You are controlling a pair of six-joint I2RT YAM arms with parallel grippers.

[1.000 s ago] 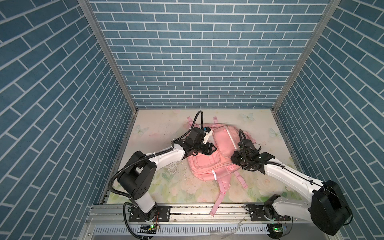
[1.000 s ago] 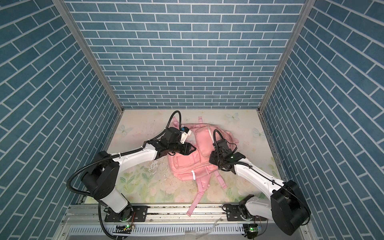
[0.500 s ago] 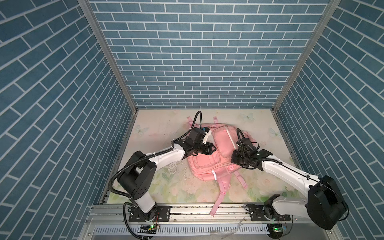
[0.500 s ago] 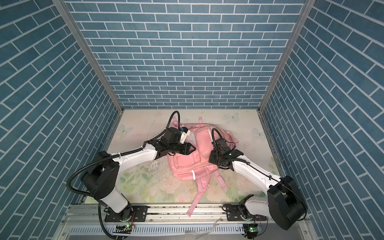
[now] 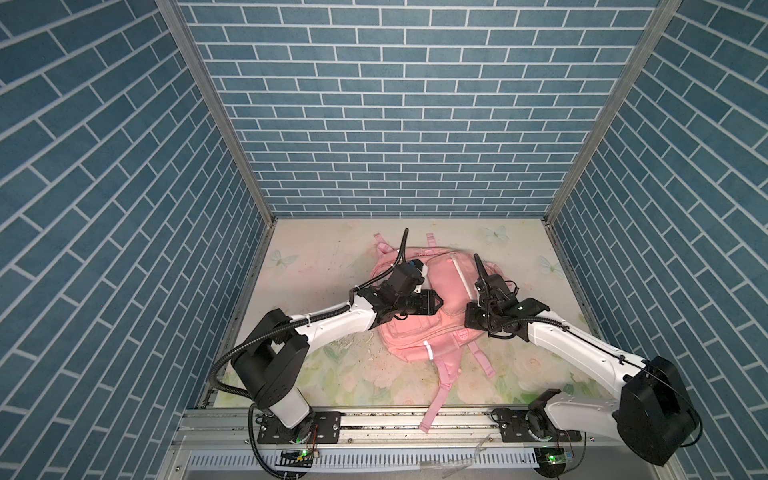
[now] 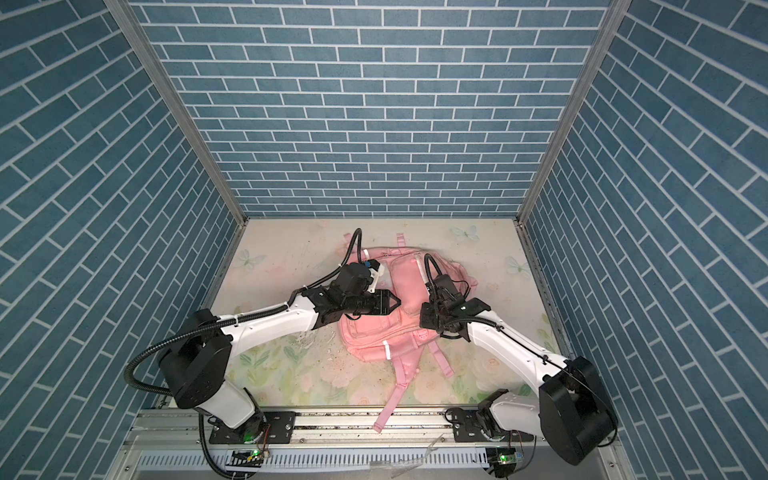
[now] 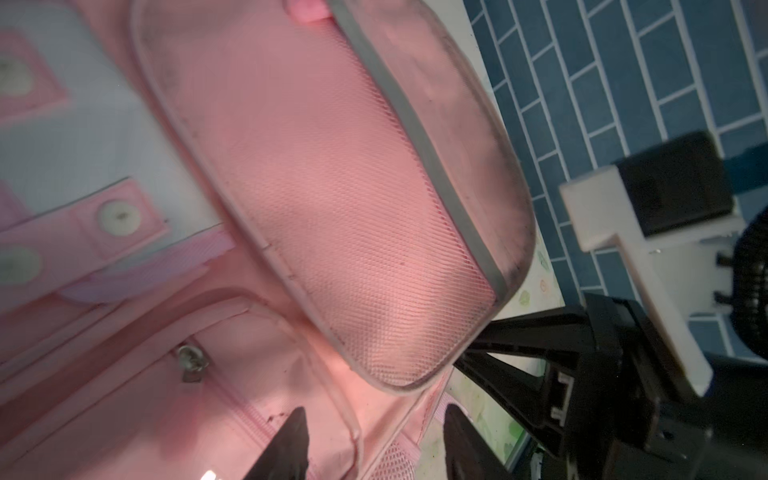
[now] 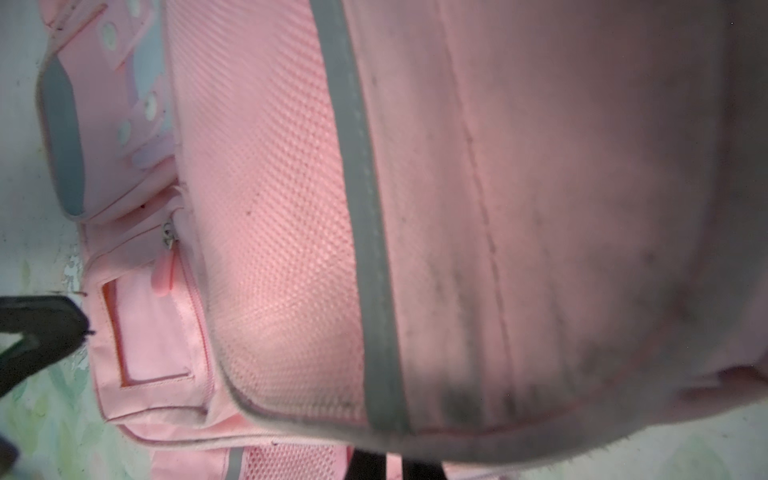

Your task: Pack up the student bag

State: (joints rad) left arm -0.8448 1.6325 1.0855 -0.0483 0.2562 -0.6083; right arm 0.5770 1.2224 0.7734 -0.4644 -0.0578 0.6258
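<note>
Bearing the student bag [image 5: 446, 286], brick-walled tabletop [image 5: 328, 257] seems scuffed.

My arms [image 5: 332, 326] wear smooth white plastic shells. The student bag [image 8: 270, 208] is matt pink cloth, partly coarse mesh, with dull grey strips [image 8: 365, 249] and grubby smudges; its zipper slider [image 8: 167, 235] glints metallic.

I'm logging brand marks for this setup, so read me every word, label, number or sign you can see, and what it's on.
No text can be read in any view.
student bag: no word, logo or number shows; its window pocket looks blank.
small circuit boards at the near edge: any print is too small to read.
</note>
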